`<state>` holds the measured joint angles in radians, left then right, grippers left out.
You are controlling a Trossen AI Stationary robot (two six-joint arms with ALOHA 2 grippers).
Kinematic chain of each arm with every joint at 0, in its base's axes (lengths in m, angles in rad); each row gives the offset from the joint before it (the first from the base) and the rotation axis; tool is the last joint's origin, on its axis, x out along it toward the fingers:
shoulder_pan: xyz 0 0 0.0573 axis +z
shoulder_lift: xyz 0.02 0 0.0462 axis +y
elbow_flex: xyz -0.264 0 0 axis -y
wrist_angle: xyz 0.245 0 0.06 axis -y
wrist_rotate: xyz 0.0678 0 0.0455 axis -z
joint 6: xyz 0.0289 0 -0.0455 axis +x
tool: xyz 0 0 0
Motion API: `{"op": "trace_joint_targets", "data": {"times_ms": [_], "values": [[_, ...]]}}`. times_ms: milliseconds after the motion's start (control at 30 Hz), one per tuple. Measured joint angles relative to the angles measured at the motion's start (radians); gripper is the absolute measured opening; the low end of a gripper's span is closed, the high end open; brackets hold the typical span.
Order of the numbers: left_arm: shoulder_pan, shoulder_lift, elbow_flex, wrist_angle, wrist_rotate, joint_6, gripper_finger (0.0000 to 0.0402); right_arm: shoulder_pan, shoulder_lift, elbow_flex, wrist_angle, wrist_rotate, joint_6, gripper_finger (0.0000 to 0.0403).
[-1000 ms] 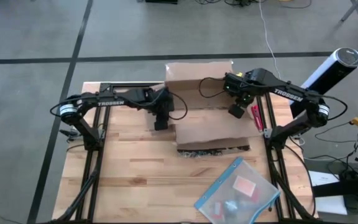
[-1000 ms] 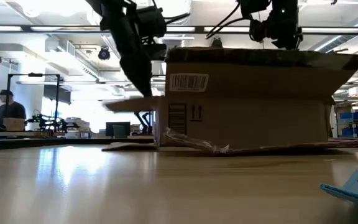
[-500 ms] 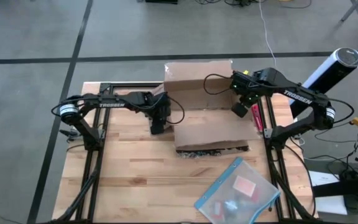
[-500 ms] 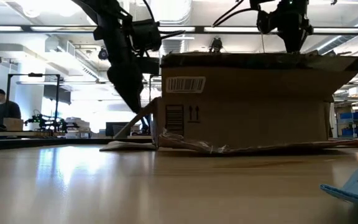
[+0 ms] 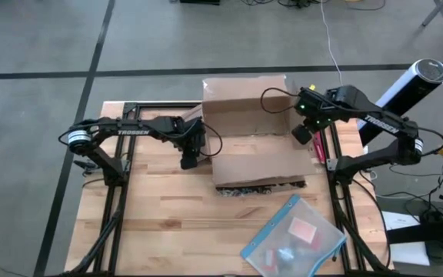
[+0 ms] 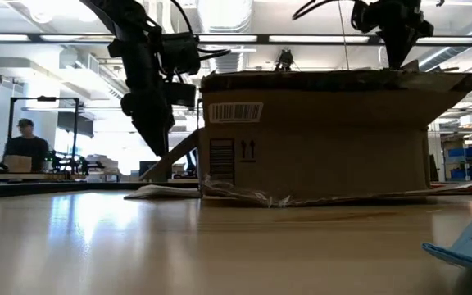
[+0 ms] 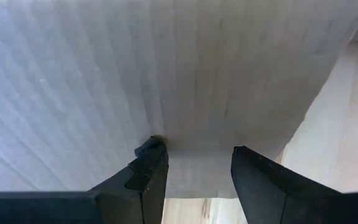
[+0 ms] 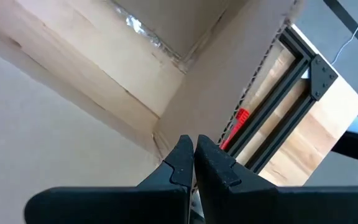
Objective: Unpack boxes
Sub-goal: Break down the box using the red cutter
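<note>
The box [image 5: 254, 146] is sitting mid-table at the far side while the left gripper [image 5: 186, 162], fingers parted, is pressing its side flap down, seemingly clearing the opening, and the right gripper [image 5: 301, 135], fingers closed and apparently empty, is hovering over the right rim.

The box [image 5: 252, 142] hides its own inside in the low view, where only its outer wall shows, but from above its inside can be seen. The left gripper [image 7: 194, 168] sees mostly a pale cardboard surface, some of its edges cut off. The red tool [image 8: 234, 126] shows only partly behind the box's corner. The pouch [image 6: 465, 246] is cut off at the low view's edge, and its contents are too small to tell from above.
</note>
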<state>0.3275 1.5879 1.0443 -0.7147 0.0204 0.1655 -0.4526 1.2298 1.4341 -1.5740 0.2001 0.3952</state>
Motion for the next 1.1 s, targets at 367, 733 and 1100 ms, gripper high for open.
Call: {"op": "trace_joint_targets", "data": {"times_ms": [367,733,1100], "values": [[0.0,0.0,-0.002,0.004,0.0,-0.018,0.0155,0.0,-0.076,-0.35,0.021,-0.044,0.087,0.0],[0.0,-0.003,-0.01,-0.011,0.019,-0.029,0.0155,0.0,-0.095,-0.61,0.377,-0.217,0.129,0.0],[0.0,-0.14,-0.128,-0.029,0.046,-0.084,0.0155,0.003,-0.094,-0.626,0.695,-0.359,0.184,0.0]]}}
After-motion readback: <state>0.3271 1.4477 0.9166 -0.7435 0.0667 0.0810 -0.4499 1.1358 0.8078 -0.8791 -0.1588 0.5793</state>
